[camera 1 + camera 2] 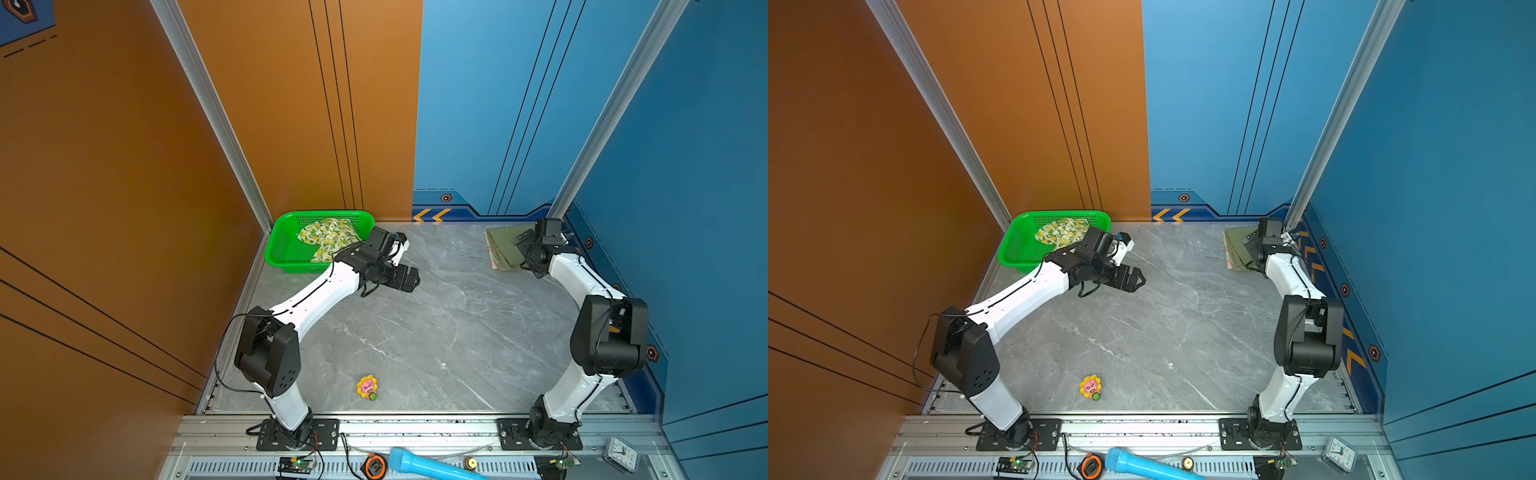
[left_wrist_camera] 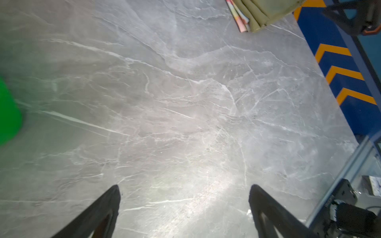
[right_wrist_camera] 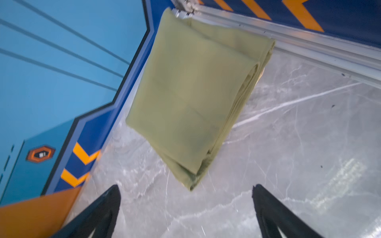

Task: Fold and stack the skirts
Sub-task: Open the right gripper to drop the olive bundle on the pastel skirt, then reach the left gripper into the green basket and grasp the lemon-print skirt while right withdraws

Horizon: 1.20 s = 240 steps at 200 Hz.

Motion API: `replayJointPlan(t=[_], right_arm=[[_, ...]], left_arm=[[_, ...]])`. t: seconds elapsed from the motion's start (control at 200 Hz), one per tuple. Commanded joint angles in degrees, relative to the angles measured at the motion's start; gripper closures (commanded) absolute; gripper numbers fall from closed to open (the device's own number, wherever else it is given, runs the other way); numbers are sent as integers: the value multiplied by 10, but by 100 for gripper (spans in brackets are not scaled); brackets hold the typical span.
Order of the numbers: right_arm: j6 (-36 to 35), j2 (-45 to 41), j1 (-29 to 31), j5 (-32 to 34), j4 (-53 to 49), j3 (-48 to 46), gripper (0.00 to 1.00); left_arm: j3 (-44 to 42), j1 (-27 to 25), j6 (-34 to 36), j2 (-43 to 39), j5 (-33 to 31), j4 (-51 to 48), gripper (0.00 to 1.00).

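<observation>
Desk (image 1: 436,332): grey marbled top, fenced by orange and blue walls; both arms reach toward its far side.
Left pincer (image 2: 185,186): released, jaws spread wide with only bare desk between them; in both top views it hangs over the desk just right of the basket (image 1: 409,278).
Right pincer (image 3: 185,186): released, jaws wide apart and gripping nothing; it hovers at the far right corner over the folded pile.
Olive skirt (image 3: 191,92): folded into a flat rectangle with layered edges showing, lying on the desk in the far right corner against the wall rail. Its near corner points at the gap between the right fingers (image 3: 103,208) and touches neither.
Pastel skirt (image 2: 240,18): folded, directly under the olive one; only a thin pink-and-pale strip of its edge peeks out on the side facing the desk's middle (image 1: 491,254).
Lemon skirt (image 1: 328,239): unfolded and crumpled, inside the green basket (image 1: 282,245) at the far left corner, partly hidden by the left arm's wrist.
Stack: two garments piled, olive on top; the third is well apart from them, across the desk.
Sunflower toy (image 1: 367,387): lies alone near the front edge, between the arm bases.
Blur: the right wrist view is slightly smeared.
</observation>
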Motion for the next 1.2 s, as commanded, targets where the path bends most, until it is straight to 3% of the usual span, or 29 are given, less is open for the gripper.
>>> replayJointPlan(t=[0.0,0.165,0.421,0.861,0.986,1.197], right_arm=[[-95,-62,45,39,8,-35,0],[-169,-126,131,88,20,-76,0],[-272,-195,269,89,78,-153,0],[-241,-218,415,101,166,-245,2],[-240,-207,428,103,167,-245,3],[-250,-197,428,98,178,-244,3]], left_arm=[[42,28,-6,-13,-82,-40,2],[76,89,-13,4,-165,-80,2],[169,161,-60,94,-200,-122,2],[388,189,-175,316,-189,-135,2],[448,190,-206,383,-179,-134,3],[544,185,-241,481,-231,-124,5]])
